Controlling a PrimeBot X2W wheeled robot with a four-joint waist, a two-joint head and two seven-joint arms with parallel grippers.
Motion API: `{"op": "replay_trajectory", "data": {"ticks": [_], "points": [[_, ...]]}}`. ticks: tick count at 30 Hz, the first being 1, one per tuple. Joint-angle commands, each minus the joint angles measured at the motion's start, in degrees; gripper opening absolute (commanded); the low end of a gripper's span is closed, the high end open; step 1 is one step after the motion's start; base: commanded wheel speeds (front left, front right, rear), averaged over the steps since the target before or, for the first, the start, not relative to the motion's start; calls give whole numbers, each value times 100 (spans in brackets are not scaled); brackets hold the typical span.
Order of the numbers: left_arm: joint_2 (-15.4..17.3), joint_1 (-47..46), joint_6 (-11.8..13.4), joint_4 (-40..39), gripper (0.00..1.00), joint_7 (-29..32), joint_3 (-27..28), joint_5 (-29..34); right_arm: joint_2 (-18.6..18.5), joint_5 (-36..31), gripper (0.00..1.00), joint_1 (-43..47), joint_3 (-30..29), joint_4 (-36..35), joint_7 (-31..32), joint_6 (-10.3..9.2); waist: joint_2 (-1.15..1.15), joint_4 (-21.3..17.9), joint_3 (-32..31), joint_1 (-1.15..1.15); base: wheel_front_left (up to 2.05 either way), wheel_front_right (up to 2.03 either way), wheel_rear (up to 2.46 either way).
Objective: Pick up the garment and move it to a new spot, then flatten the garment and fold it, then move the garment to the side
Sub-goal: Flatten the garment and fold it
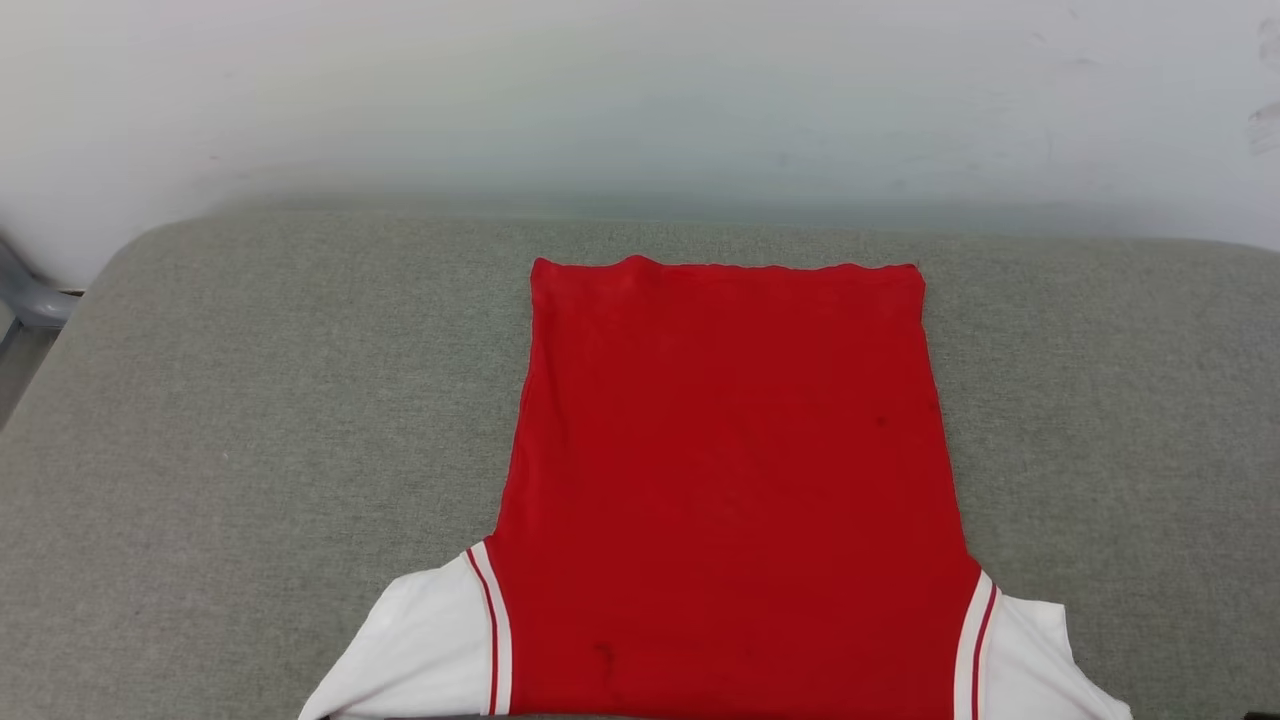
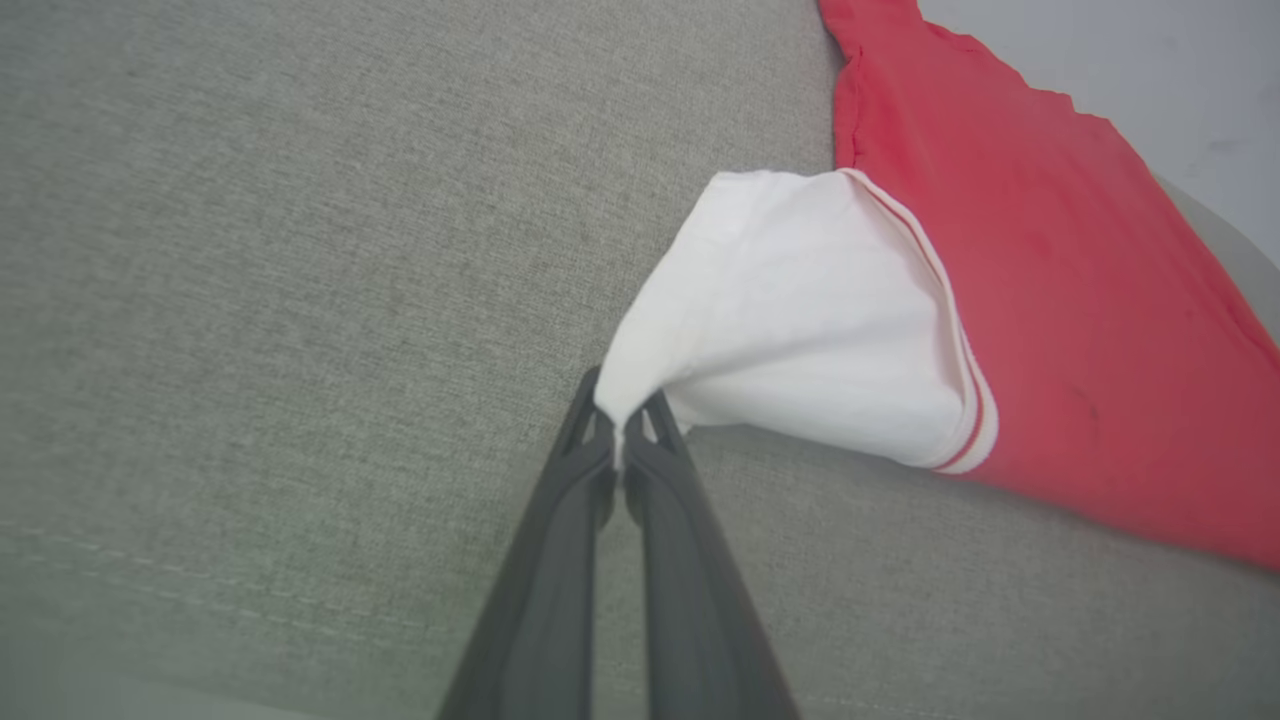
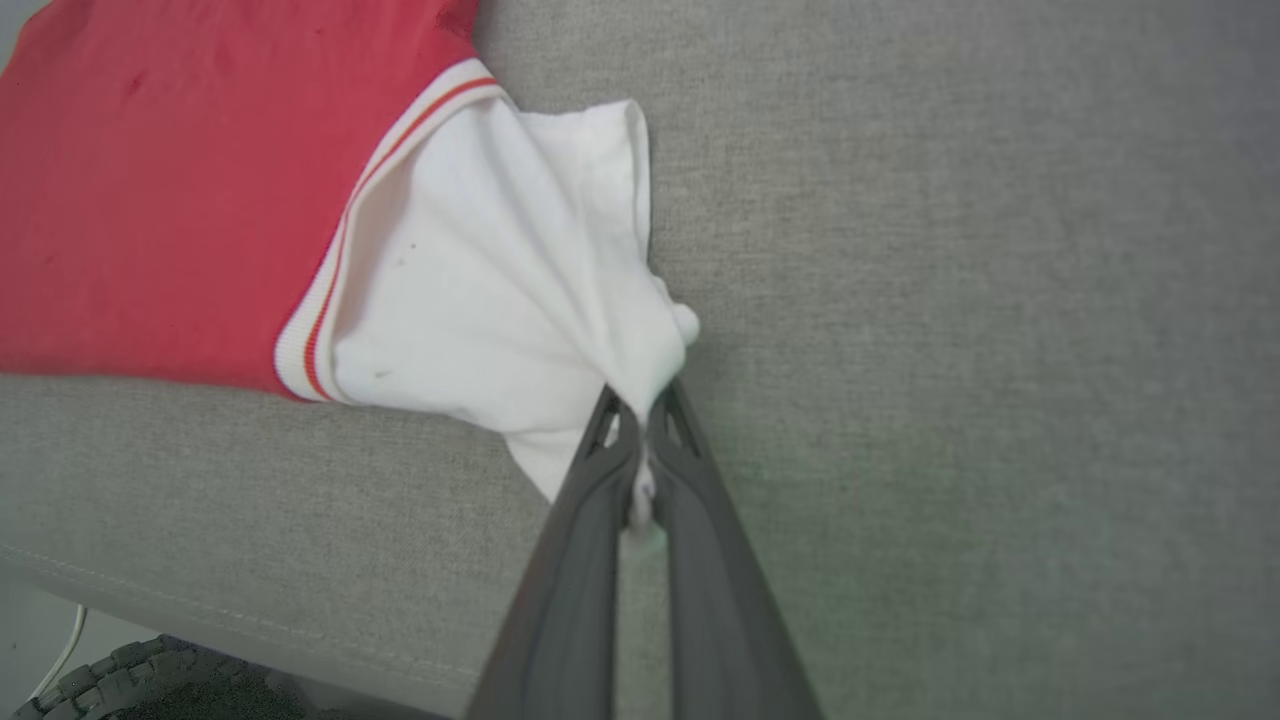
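The garment [image 1: 730,480] lies spread on the grey cushion [image 1: 250,430], plain red side up, hem toward the wall, white sleeves at the near edge. No letters or number show. In the left wrist view my left gripper [image 2: 622,412] is shut on the tip of one white sleeve [image 2: 800,310], which lifts in a cone off the cushion. In the right wrist view my right gripper [image 3: 640,400] is shut on the bunched end of the other white sleeve [image 3: 500,290]. The red body [image 3: 170,190] stays flat beside it.
The cushion's front edge with its seam [image 3: 200,610] runs close below the sleeves. A pale wall [image 1: 640,100] rises behind the cushion. A grey metal frame part [image 1: 30,300] stands at the far left. Bare grey fabric lies on both sides of the garment.
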Motion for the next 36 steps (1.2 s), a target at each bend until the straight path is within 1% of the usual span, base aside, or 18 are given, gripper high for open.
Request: {"op": "replay_trajectory", "data": {"ticks": [1,5,9,13,17,18,20,23,28,33,36], "points": [[-19,-99,14,-21,0,-28,-22,51,-24,-34,100,-100,-50,-118,29,-10,0,-10,0,0,0,0,0],[-66,-211,36,-99,0,-45,-73,162,-189,-109,100,-506,-205,-497,76,-10,0,11,62,0,0,0,0],[-138,-383,59,-223,0,-69,-72,314,-486,-175,100,-1152,-406,-968,197,-9,0,115,218,0,0,0,0],[-196,-627,65,-373,0,-88,-91,511,-883,-216,100,-2143,-449,-1289,515,-9,0,281,478,0,0,0,0],[-258,-981,36,-525,0,-103,-125,720,-1238,-315,100,-3371,-305,-1307,990,-9,0,533,854,0,0,0,0],[-258,-981,36,-525,0,-103,-125,720,-1238,-315,100,-3371,-305,-1307,990,-9,0,533,854,0,0,0,0],[-303,-1181,7,-585,0,-99,-165,823,-1394,-365,100,-4058,-132,-1200,1335,-9,0,673,1079,0,0,0,0],[-413,-1446,-41,-639,0,-105,-223,952,-1465,-357,100,-5049,179,-843,1989,-9,0,850,1395,0,0,0,0],[-622,-1801,-137,-664,0,-118,-282,1157,-1501,-323,100,-6436,607,108,3408,-9,0,1128,1894,0,0,0,0],[-829,-2054,-243,-641,0,-134,-321,1306,-1546,-470,100,-7331,840,990,4674,-9,0,1343,2336,0,0,0,0],[-945,-2164,-316,-611,0,-138,-330,1400,-1619,-575,100,-7639,995,1360,5318,-9,0,1441,2559,0,0,0,0]]}}
